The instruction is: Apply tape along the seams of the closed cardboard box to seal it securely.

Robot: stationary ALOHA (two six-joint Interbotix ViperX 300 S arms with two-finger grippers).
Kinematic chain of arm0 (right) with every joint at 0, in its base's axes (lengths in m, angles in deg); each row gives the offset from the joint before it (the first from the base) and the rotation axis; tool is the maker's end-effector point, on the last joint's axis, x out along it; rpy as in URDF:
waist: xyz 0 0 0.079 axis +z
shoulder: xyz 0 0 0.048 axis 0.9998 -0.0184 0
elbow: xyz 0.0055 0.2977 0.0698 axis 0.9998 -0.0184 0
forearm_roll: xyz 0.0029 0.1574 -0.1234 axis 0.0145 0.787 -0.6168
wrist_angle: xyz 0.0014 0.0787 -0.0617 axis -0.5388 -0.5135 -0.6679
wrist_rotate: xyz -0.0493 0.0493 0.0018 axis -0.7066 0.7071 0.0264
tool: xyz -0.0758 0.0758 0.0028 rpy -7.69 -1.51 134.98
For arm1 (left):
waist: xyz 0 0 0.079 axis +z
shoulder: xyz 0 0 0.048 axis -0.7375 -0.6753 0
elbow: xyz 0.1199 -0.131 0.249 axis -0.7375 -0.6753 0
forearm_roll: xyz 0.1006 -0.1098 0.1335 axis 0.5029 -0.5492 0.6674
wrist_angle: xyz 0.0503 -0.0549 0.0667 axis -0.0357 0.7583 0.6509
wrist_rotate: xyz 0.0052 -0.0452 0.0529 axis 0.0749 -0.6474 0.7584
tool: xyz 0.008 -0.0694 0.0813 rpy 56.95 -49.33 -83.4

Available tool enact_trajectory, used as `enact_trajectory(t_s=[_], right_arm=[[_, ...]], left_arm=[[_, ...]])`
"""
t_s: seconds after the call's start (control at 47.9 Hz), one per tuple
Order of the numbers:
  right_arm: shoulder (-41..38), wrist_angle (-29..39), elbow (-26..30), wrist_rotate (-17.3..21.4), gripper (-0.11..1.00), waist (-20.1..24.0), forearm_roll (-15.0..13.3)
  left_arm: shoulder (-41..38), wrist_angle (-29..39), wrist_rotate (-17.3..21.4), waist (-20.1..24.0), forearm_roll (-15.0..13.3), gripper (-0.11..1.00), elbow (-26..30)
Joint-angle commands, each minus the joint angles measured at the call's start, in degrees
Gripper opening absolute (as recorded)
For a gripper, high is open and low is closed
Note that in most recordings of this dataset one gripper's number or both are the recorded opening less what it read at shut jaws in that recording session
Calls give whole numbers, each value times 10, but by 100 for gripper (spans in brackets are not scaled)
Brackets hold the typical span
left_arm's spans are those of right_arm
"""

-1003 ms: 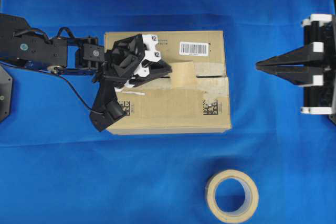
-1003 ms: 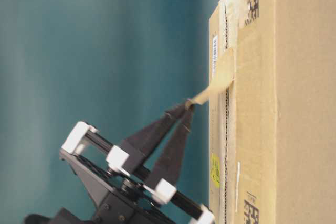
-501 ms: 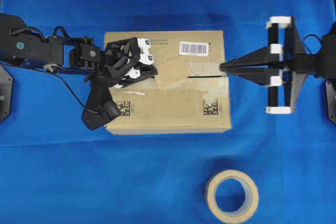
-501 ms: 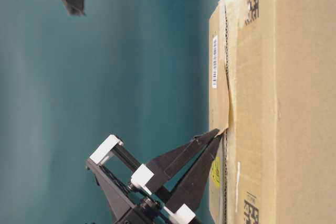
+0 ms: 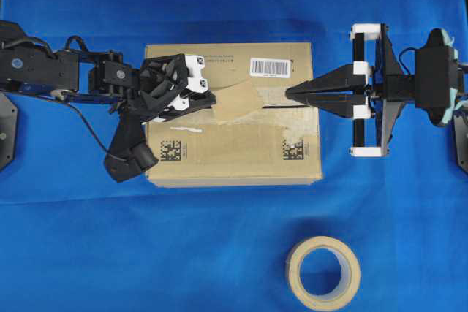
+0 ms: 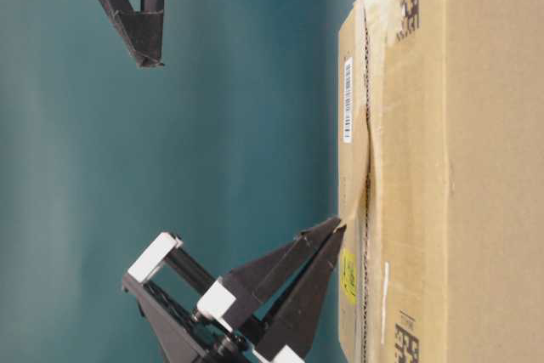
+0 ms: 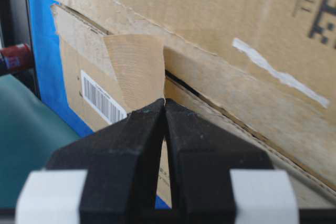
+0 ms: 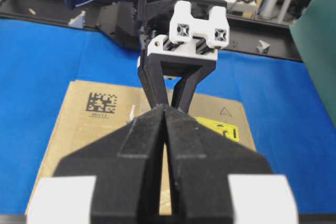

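Two arms met over a blue cloth (image 5: pixel 219 239) that covered the whole work surface, with the cardboard box (image 5: pixel 234 158) lying near its middle and a ring-shaped tape roll (image 5: pixel 322 272) well apart toward the near edge. Behind the cloth, the right wrist view showed a dark rail, a metal post and shelving. The tape (image 5: pixel 235 100), a tan-brown square, lay across the seams (image 5: pixel 292 105) near the middle of the box top, its free end pinched by the left gripper (image 5: pixel 213 101), whose jaws were closed on it. In the left wrist view the tape (image 7: pixel 135 69) rose from those closed fingertips to the flap edge beside the barcode label (image 7: pixel 102 98). The right gripper (image 5: pixel 289 93) reached in from the right with its jaws pressed together and nothing between them, its tip above the box top's right portion; the table-level view showed it held well clear of the cardboard. Wide bare cloth lay on every side of the box, broadest toward the roll.
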Motion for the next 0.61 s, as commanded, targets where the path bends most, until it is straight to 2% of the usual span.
enact_trajectory(t_s=[0.0,0.292,0.585], right_arm=[[-1,-6,17,2,0,-1,1],[-28,-4,36,3,0,-2,2],[-60,-3,60,4,1,-4,3]], left_arm=[[12,-1,1,-2,0,0,4],[5,36,8,-1,0,0,4],[4,38,7,-2,0,0,5]])
